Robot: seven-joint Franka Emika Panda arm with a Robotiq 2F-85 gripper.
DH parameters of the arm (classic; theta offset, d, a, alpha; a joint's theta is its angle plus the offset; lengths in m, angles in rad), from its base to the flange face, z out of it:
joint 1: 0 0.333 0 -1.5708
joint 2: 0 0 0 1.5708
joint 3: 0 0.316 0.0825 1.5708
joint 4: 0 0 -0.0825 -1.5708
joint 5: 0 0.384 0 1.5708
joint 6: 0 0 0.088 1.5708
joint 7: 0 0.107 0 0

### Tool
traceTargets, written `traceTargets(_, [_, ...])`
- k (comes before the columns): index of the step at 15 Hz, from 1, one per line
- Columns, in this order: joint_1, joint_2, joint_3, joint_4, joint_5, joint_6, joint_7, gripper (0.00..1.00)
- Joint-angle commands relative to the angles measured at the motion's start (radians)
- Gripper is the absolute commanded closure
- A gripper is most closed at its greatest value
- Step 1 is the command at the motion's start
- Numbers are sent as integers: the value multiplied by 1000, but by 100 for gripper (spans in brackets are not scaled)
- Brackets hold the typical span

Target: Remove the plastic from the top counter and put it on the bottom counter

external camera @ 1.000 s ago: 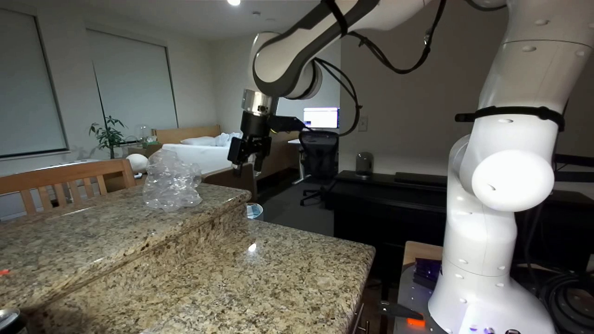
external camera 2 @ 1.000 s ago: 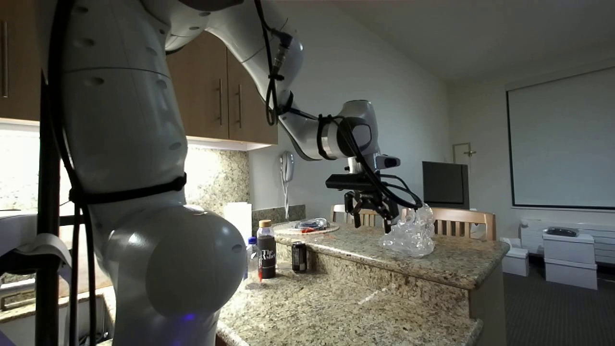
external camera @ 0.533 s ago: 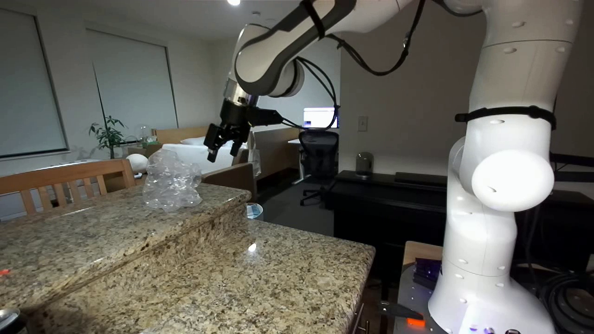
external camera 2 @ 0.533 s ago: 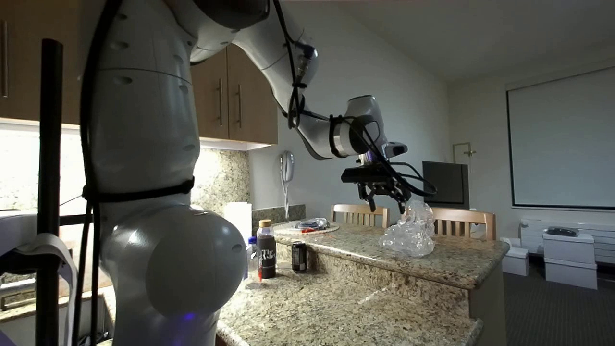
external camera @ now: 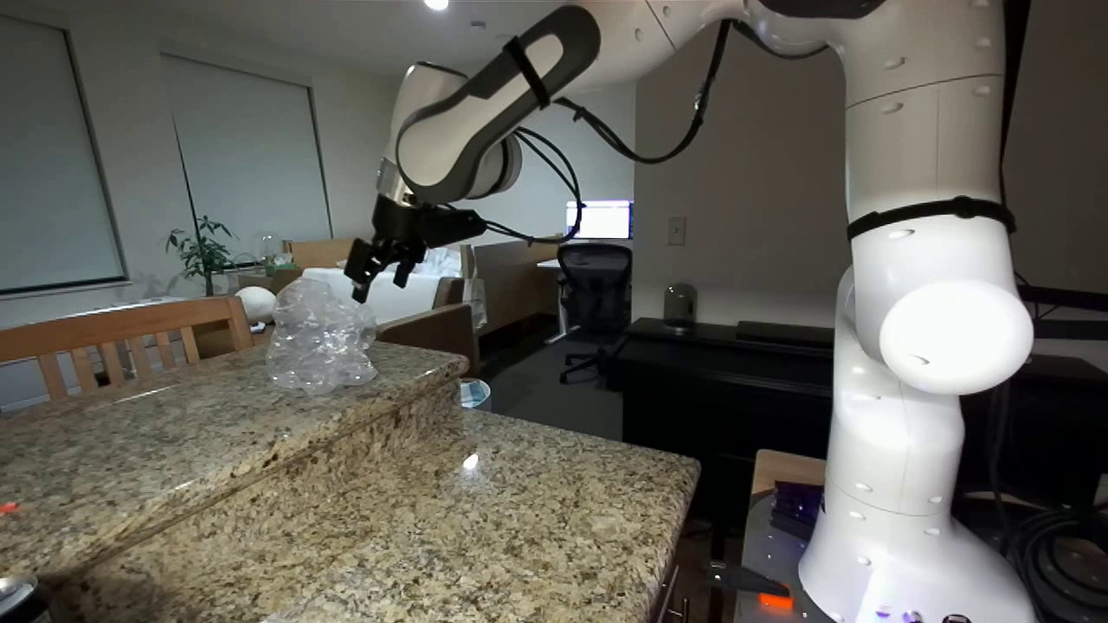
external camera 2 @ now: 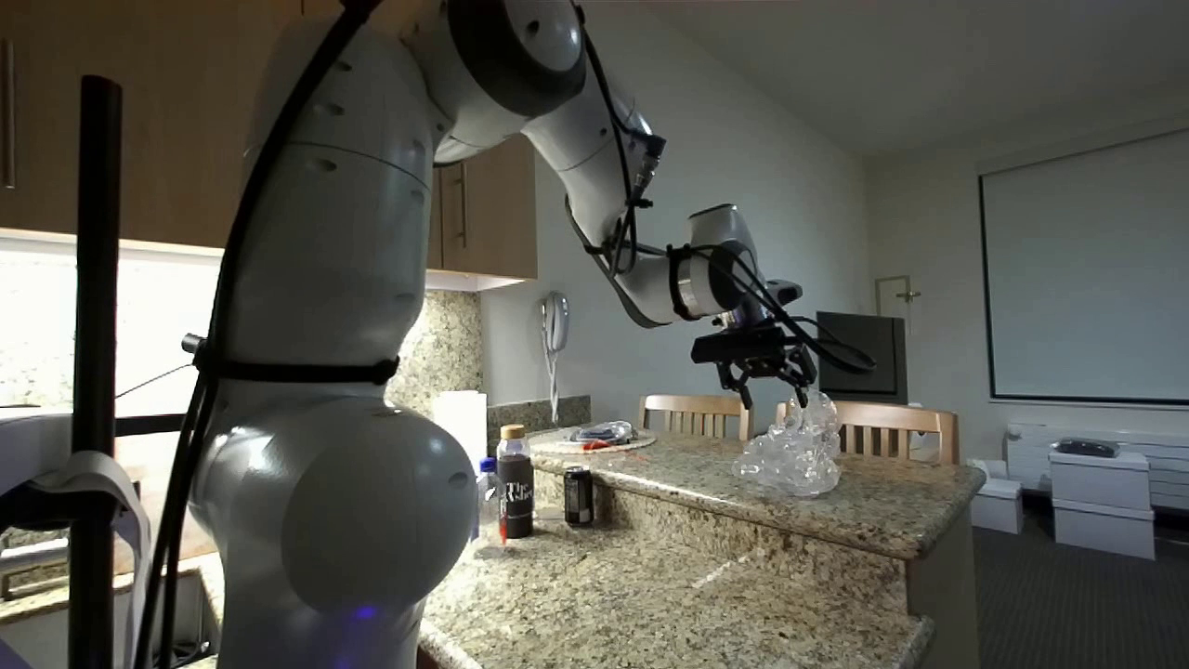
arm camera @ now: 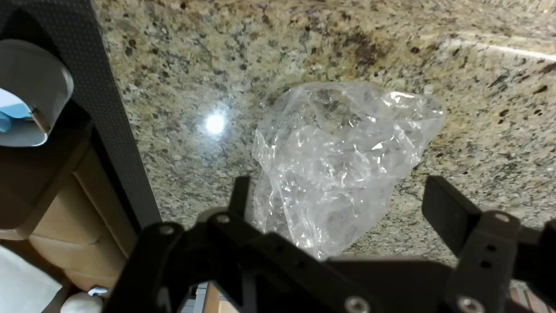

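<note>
The crumpled clear plastic [external camera: 320, 342] stands in a heap on the raised top counter [external camera: 173, 424], near its end. It also shows in an exterior view [external camera 2: 794, 455] and in the wrist view [arm camera: 330, 165]. The lower, bottom counter [external camera: 519, 528] lies below the step. My gripper [external camera: 381, 290] is open and empty, at about the height of the plastic's top. In an exterior view the gripper [external camera 2: 775, 401] has one fingertip in front of or close to the plastic's top; I cannot tell whether they touch. In the wrist view the fingers [arm camera: 336, 187] stand either side of the plastic's lower part.
A black can [external camera 2: 578, 497], a dark bottle [external camera 2: 516, 492] and a blue-capped bottle [external camera 2: 488, 502] stand on the bottom counter. A round mat [external camera 2: 641, 444] with packages lies at the top counter's far end. Wooden chairs [external camera: 121, 333] stand behind. A bin [arm camera: 39, 82] stands beyond the counter's edge.
My gripper has moved across toward the plastic, first rising, then lowering a little, and is now close to its top. The fingers stay open. The plastic has not moved.
</note>
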Motion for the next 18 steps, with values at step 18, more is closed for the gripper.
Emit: traceTargets(18, [-4, 419, -11, 387, 77, -11, 12, 33])
